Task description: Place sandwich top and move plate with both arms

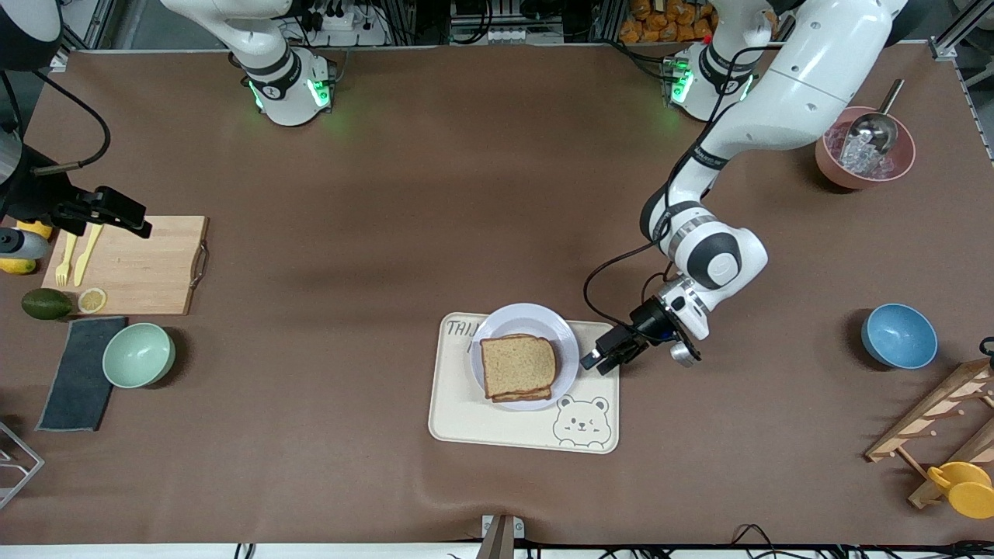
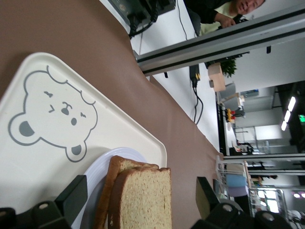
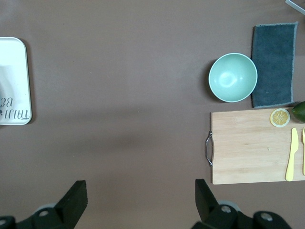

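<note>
Sitting on the plate (image 1: 564, 341), the sandwich top (image 1: 517, 363) caps the lower slice, slightly askew — plate resting on the bear-print tray (image 1: 481, 427). The left gripper (image 1: 608, 353) hovers just beside the plate's rim, jaws wide, holding nothing. A one-sided nudge or tilt could slide the bread off. The right gripper (image 1: 124, 211) waits over the cutting board (image 1: 147, 264) — jaws wide, empty, well apart from the plate.

Robotics laboratory. Two white arms (image 1: 745, 132) are bolted along the far edge of a brown-covered table (image 1: 435, 194), amid aluminium framing (image 2: 224, 40) and trailing cables. Staged kitchen props include a cutting board (image 1: 132, 264) and a bear-print tray (image 1: 466, 419).
</note>
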Tool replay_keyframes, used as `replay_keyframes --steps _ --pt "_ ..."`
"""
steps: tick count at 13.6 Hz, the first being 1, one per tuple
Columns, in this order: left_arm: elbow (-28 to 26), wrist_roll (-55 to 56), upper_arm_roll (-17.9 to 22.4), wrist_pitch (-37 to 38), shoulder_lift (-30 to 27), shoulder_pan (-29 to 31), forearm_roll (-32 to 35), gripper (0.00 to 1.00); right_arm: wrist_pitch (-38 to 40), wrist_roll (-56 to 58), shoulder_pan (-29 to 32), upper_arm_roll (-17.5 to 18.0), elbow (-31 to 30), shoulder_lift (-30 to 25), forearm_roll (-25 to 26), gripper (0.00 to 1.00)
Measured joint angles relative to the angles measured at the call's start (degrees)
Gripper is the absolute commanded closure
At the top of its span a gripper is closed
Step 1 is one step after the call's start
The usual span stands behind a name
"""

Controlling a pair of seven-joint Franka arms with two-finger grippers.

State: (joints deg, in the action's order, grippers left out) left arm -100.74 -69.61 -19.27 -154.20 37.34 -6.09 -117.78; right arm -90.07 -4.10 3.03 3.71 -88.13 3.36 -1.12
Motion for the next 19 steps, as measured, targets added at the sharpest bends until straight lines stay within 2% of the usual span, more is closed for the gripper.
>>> replay_keyframes --steps 3,9,14,19 --pt "-0.2 0.27 -1.48 -5.54 -2.07 -0.03 0.0 0.0 0.0 0.0 0.0 -0.07 0.02 0.0 0.05 0.0" --pt "-0.77 0.25 -1.73 -13.86 -3.19 -0.32 3.17 0.0 0.0 0.0 0.03 -0.37 0.03 0.0 0.07 0.0" --pt "-3.13 0.25 -1.6 -15.21 -4.0 0.44 8.01 0.0 0.02 0.0 0.08 -0.44 0.02 0.0 0.28 0.0" --pt "-6.78 0.62 -1.66 -15.41 -6.77 4.66 15.95 0.0 0.03 0.0 0.09 -0.45 0.02 0.01 0.43 0.0"
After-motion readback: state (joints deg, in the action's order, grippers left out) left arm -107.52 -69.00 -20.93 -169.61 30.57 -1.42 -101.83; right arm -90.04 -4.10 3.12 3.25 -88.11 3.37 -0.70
